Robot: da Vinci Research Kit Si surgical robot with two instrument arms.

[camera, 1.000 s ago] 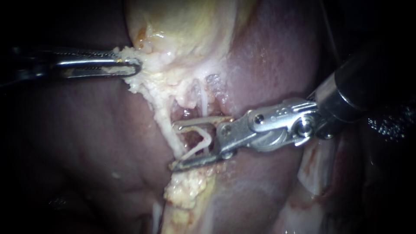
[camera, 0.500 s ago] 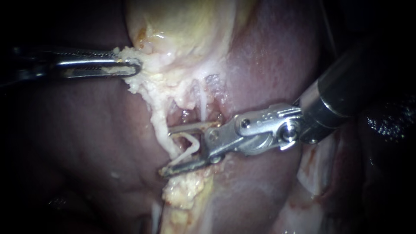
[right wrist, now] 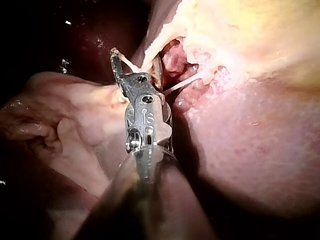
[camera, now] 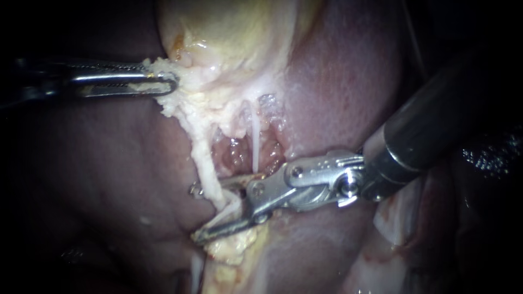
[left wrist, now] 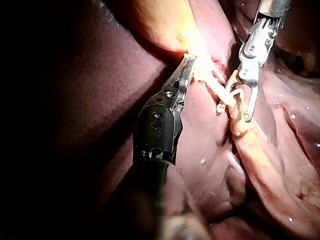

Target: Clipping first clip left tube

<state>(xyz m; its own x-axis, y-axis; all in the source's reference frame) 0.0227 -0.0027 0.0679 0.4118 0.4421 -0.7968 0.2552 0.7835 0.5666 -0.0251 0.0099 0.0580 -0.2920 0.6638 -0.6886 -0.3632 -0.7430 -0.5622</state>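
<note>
Endoscope view: we find the left tube (camera: 204, 158) running as a pale, fat-coated cord from the fatty fringe (camera: 174, 103) below the gallbladder (camera: 229, 32) down and slightly rightward over the liver (camera: 109, 179). Its long axis is close to upright in this view. The right instrument (camera: 210, 212) comes in from the right nearly at right angles to that axis, and its jaws straddle the cord near its lower end, one in front and one behind.

The right instrument's jaws stand wide open with a broad gap between them. They carry a pale clip (camera: 233, 206) whose legs lie against both jaws. The tube passes between those legs. We cannot tell whether the jaw tips reach fully past the tube's far edge. The left wrist view suggests that they do, with a prong showing on either side of the cord.

A thinner white strand (camera: 255, 147) runs right down to the upper jaw, to the right of the cord, outside the clip.

The left instrument (camera: 163, 83) is clamped on the fatty fringe at the gallbladder's edge, jaws together on the tissue, and the cord hangs taut from that hold. It lies well apart from the clipping site.

Our judgement is that the right instrument is the working one, that the crossing is square, and that what remains is to close the jaws fully. The risk we note is fat bunching in the clip.
</note>
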